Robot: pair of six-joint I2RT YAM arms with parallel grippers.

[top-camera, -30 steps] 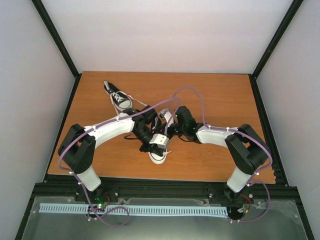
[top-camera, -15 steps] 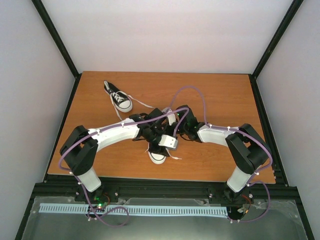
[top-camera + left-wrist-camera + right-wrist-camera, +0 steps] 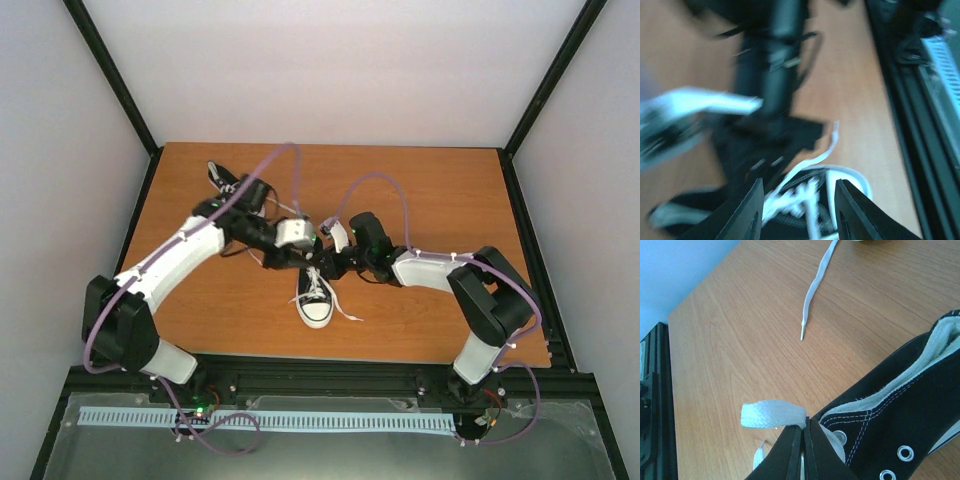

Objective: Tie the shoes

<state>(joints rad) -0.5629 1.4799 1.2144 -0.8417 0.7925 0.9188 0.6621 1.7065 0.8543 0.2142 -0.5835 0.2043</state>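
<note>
One of the shoes, black with a white toe cap (image 3: 316, 300), lies near the table's front with its toe toward me. The other shoe (image 3: 228, 182) lies at the back left, partly behind my left arm. My left gripper (image 3: 309, 246) hovers above the near shoe's heel end, open with nothing between its fingers. The blurred left wrist view shows that gripper (image 3: 799, 202) and the laced shoe (image 3: 807, 200) under the gap. My right gripper (image 3: 805, 426) is shut on a white lace loop (image 3: 771, 414) beside the shoe's collar (image 3: 900, 410). From above, it (image 3: 330, 263) sits at the shoe's opening.
A loose lace end (image 3: 813, 287) trails over the wooden table (image 3: 430, 190). Another lace end (image 3: 346, 313) lies right of the near shoe's toe. Black frame rails (image 3: 300, 375) border the table's front and sides.
My left gripper has opened and its arm has swung back and left, off the near shoe, whose toe and laces now show. The right gripper has stayed shut on the lace.
</note>
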